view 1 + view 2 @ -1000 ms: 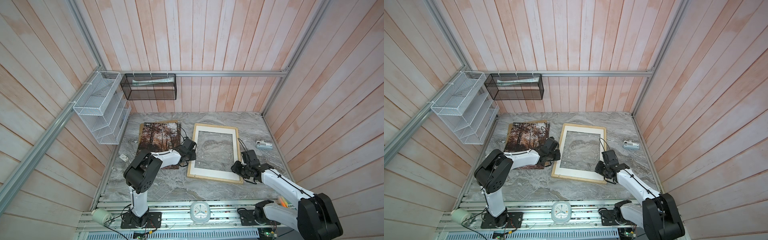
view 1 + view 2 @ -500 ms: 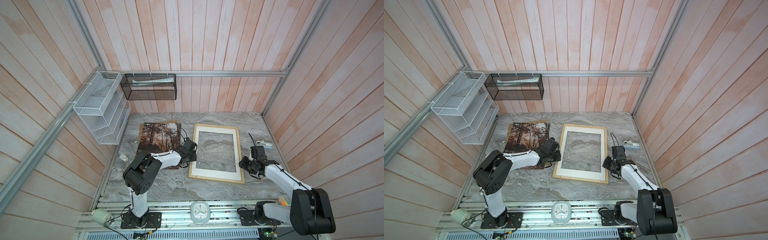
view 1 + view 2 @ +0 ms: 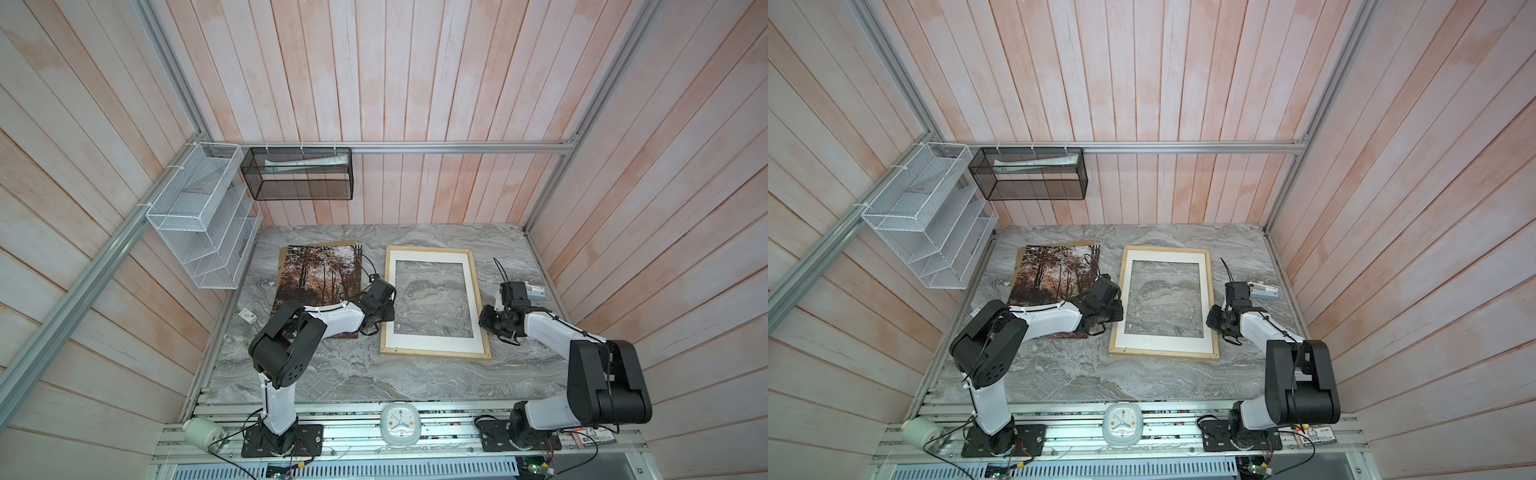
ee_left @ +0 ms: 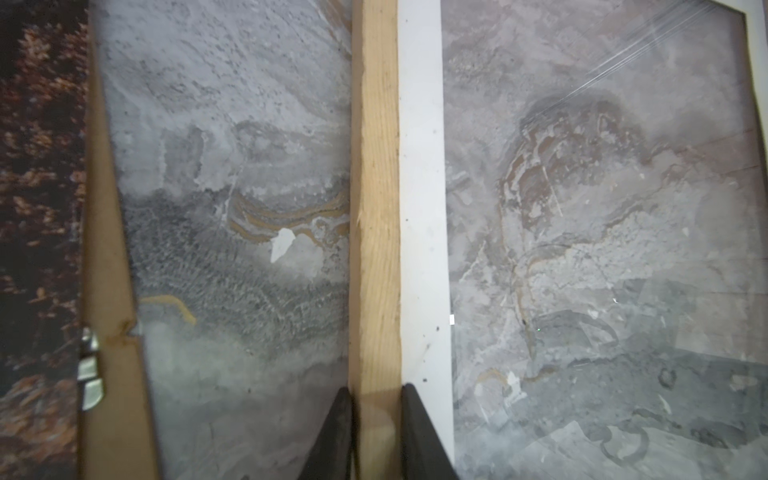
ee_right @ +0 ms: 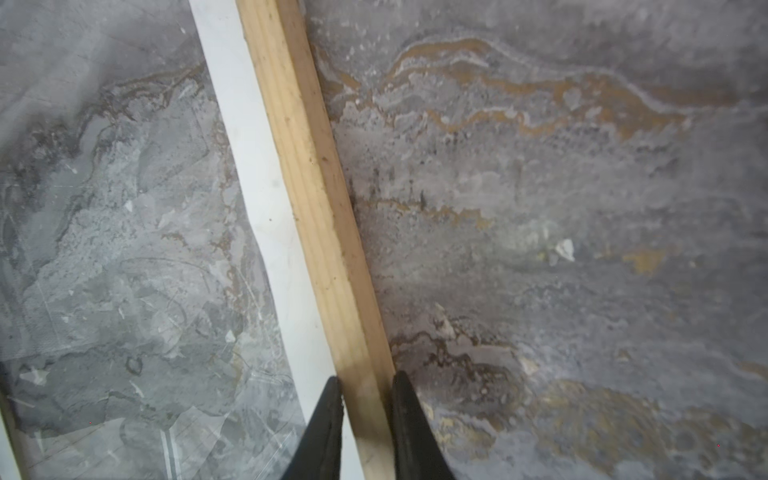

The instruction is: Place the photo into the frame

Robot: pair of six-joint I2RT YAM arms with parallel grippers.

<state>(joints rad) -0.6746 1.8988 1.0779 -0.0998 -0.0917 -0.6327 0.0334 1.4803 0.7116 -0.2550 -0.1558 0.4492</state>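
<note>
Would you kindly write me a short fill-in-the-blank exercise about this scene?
1. The left gripper and right gripper each clamp a ____ strip of the frame.
2. The photo lies to the robot's ____ of the frame.
3. The mat inside the frame is ____.
Missing words: wooden; left; white.

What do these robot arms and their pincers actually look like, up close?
The left arm and right arm match: smooth white links joined by chunky black joint housings, bolted to black base plates. Thin black cables loop off the wrists. The left gripper and right gripper each end in two dark, tapering fingers.
</note>
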